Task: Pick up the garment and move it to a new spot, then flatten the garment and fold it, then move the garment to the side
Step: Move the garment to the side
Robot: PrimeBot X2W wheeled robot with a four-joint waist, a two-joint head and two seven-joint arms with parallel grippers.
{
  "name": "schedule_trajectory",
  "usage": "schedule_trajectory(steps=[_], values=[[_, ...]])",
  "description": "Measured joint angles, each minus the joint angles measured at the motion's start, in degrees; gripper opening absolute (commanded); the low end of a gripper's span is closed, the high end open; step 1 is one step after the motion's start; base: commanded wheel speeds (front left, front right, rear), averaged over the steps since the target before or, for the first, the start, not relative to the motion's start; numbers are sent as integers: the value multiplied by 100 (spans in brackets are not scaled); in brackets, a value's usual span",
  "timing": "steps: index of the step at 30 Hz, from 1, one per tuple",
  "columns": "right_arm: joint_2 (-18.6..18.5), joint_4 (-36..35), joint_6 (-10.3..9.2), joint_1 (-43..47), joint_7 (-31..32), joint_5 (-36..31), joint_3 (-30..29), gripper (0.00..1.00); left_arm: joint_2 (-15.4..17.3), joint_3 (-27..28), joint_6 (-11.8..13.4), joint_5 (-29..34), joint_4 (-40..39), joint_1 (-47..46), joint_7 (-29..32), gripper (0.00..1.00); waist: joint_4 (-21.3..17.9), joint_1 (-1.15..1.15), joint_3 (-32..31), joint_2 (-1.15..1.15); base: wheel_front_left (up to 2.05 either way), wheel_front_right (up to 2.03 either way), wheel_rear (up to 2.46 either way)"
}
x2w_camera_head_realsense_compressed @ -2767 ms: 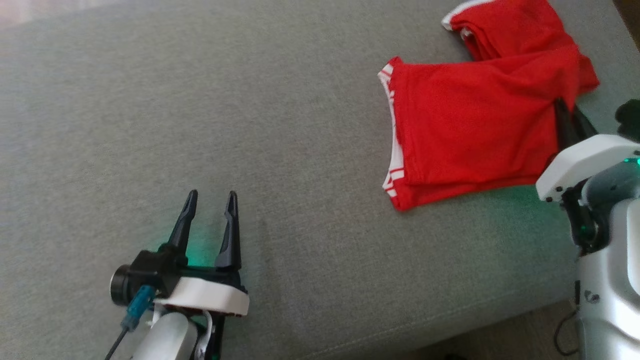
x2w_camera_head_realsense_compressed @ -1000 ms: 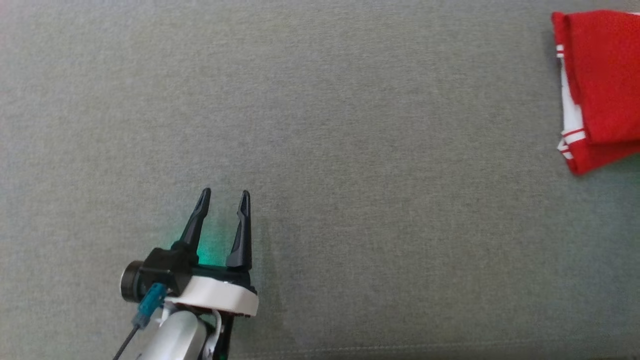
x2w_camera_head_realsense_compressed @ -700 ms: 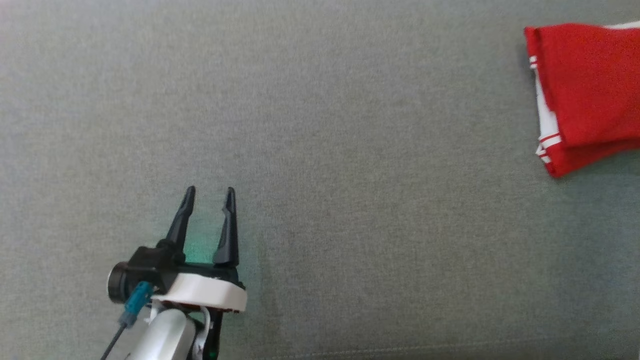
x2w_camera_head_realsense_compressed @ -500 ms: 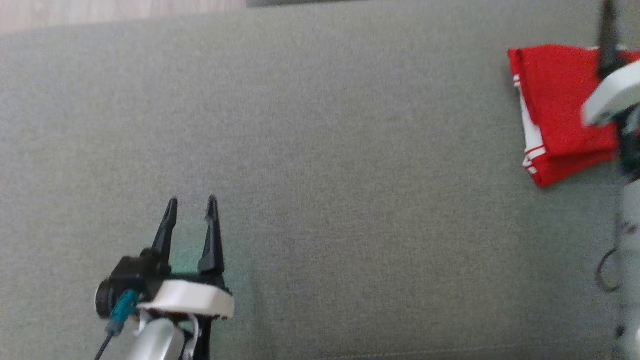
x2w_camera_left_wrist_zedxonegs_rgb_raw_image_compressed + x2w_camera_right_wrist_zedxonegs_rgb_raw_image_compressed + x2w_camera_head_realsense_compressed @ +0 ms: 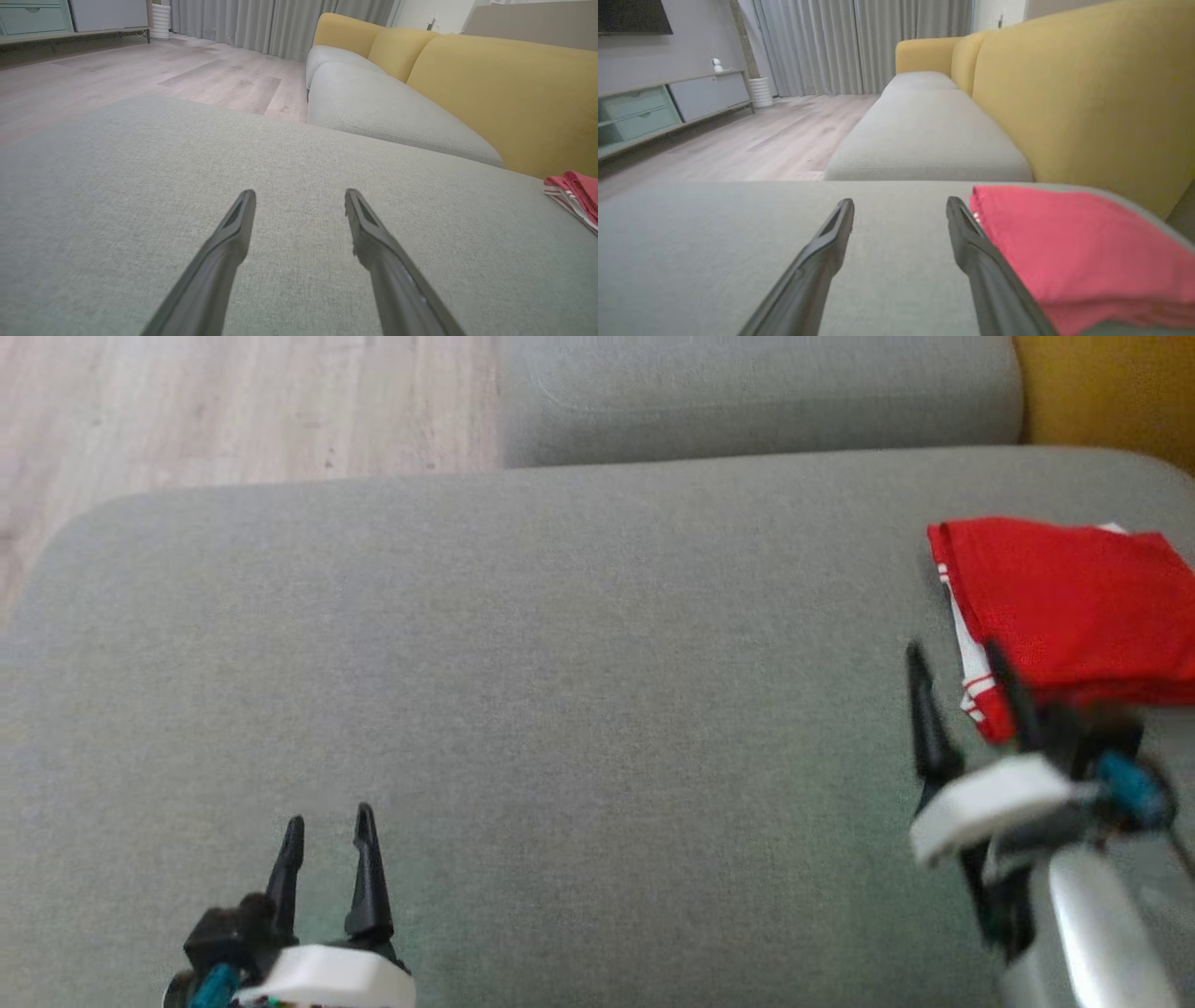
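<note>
The garment (image 5: 1064, 607) is red with white trim and lies folded flat on the grey seat cushion (image 5: 579, 691), near its right end. My right gripper (image 5: 954, 655) hovers open just in front of the garment's near-left corner, nothing between its fingers. In the right wrist view the garment (image 5: 1064, 242) lies right beside the right finger of the right gripper (image 5: 900, 201); whether they touch I cannot tell. My left gripper (image 5: 329, 819) is open and empty over bare cushion at the lower left. From the left gripper (image 5: 300, 193) the garment (image 5: 577, 193) shows far off to the right.
A second grey seat cushion (image 5: 756, 392) adjoins the far edge. Yellow backrests (image 5: 1078, 93) rise behind the garment's side. Wooden floor (image 5: 233, 411) lies beyond the cushion's rounded far-left corner. A low cabinet (image 5: 668, 107) stands across the room.
The head camera has swung and pulled back, so the cushion's far edge and floor now show. My right gripper, earlier at the garment's right edge, has come back into view, open in front of it.
</note>
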Motion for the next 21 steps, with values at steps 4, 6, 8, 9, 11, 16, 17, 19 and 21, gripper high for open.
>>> schedule_trajectory(steps=[4, 6, 8, 9, 11, 16, 17, 19, 21], values=[[76, -252, 1, 749, -138, 223, 188, 100, 1, -2, 24, -18, -35, 154, 8, 100, 101, 0, -169, 0, 0, 0, 0], [76, -396, 0, 992, -185, 265, 182, 100, 2, -5, 51, -18, -69, 260, 8, 100, 129, 0, -232, 0, 0, 0, 0], [75, -492, 0, 1152, -216, 321, 180, 100, 2, -20, 49, -19, -113, 357, 10, 100, 148, 0, -274, 0, 0, 0, 0], [76, -522, 1, 1221, -247, 358, 180, 100, 3, -41, 49, -19, -129, 389, 13, 100, 156, 1, -289, 0, 0, 0, 0], [76, -557, 1, 1323, -294, 410, 180, 100, 4, -68, 47, -21, -157, 459, 14, 100, 162, 1, -315, 0, 0, 0, 0], [76, -598, 1, 1505, -386, 408, 176, 100, 9, -108, -4, -87, -242, 496, 64, 100, 156, 1, -334, 0, 0, 0, 0], [76, -600, 0, 1530, -386, 408, 175, 100, 11, -114, -3, -87, -250, 496, 65, 100, 150, 1, -331, 0, 0, 0, 0], [76, -601, 1, 1570, -386, 408, 174, 100, 12, -130, -5, -87, -250, 496, 67, 100, 142, 1, -317, 0, 0, 0, 0], [76, -601, 1, 1571, -386, 408, 174, 100, 13, -133, -5, -87, -250, 496, 78, 100, 138, 2, -311, 0, 0, 0, 0]])
